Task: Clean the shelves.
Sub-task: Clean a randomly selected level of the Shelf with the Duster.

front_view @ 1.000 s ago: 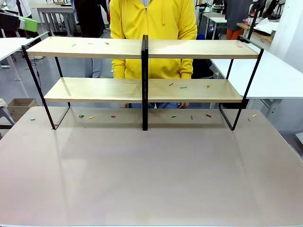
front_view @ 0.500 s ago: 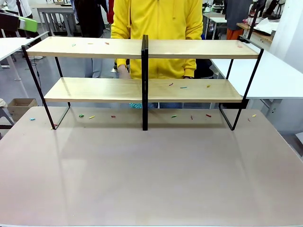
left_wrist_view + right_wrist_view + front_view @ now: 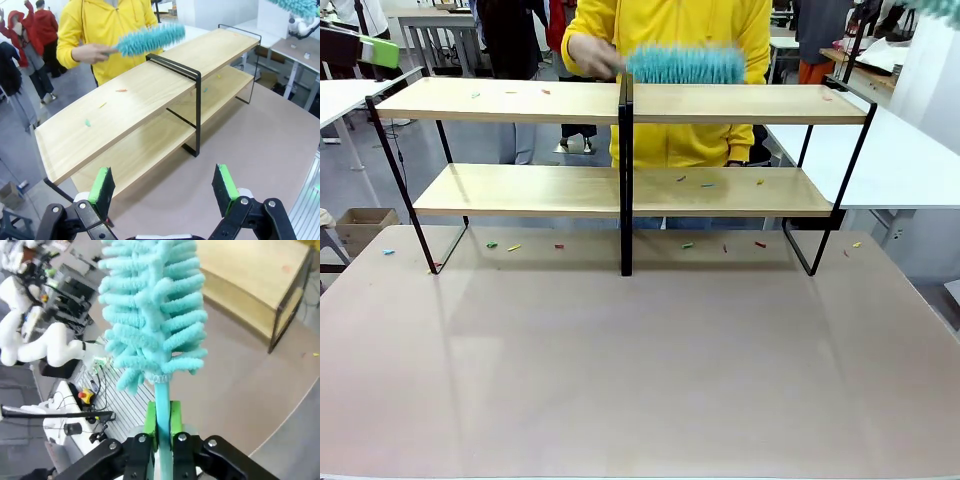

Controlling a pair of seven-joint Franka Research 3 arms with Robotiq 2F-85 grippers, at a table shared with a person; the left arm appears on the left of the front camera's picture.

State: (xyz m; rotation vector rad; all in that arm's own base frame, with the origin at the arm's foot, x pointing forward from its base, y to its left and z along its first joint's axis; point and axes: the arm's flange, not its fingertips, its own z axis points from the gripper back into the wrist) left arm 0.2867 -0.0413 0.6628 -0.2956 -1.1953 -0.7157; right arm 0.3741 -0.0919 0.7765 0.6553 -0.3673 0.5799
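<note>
CLEANING DAY: The shelves (image 3: pixel 520 100) stand across the far half of the table (image 3: pixel 640 380), two pale wood boards split by a black central upright (image 3: pixel 626 170). Behind the upright, a person in a yellow hooded top holds a fluffy teal duster (image 3: pixel 685 65) in one hand (image 3: pixel 585 55), its head over the top board just right of the upright; whether it touches the wood cannot be told. Small coloured scraps (image 3: pixel 705 184) lie on the lower board right of the upright, on the top board left of it, and on the table beneath on both sides.

Well to the right of the upright, off the rack's end, the right gripper (image 3: pixel 162 425) is pinched tight on the thin handle of a second teal duster (image 3: pixel 155 315), its head raised. The left gripper (image 3: pixel 164 182) hangs near-side and left of the upright, well apart from the rack, jaws spread wide and holding nothing.

The rack looks stiff but light, merely resting on a smooth tabletop, so a hard push would likely slide or tip it. Light strokes along the boards should suit. If it needs steadying, the upright or an end bar of the thin frame offers the surest hold. The scraps look featherweight and should flick off easily.
</note>
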